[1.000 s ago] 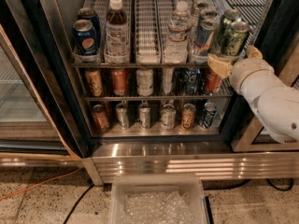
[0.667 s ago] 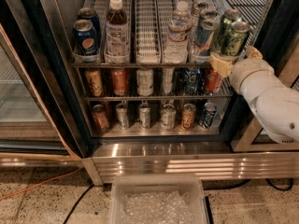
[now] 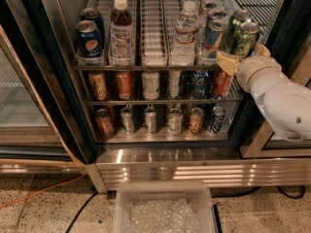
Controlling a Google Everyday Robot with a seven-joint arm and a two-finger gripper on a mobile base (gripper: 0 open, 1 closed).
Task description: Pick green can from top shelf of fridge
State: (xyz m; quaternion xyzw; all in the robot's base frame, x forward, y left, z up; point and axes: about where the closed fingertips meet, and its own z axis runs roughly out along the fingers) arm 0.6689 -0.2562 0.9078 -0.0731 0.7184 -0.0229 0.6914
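The green can (image 3: 243, 40) stands tilted at the front of the far right lane of the top shelf (image 3: 153, 38) of the fridge (image 3: 194, 171). A second green can (image 3: 236, 19) sits just behind it. My gripper (image 3: 244, 56) reaches in from the right on a white arm. Its yellowish fingers (image 3: 226, 62) sit on either side of the can's lower part and are open. The can's base is hidden behind the fingers.
On the top shelf from the left are Pepsi cans (image 3: 88, 40), a brown bottle (image 3: 121, 33), a water bottle (image 3: 185, 35) and a blue-and-silver can (image 3: 212, 38) right beside the green one. Two lower shelves hold small cans. A clear bin (image 3: 165, 210) sits on the floor in front.
Almost nothing. The gripper and the green can have shifted very slightly; the can stays tilted in the right lane.
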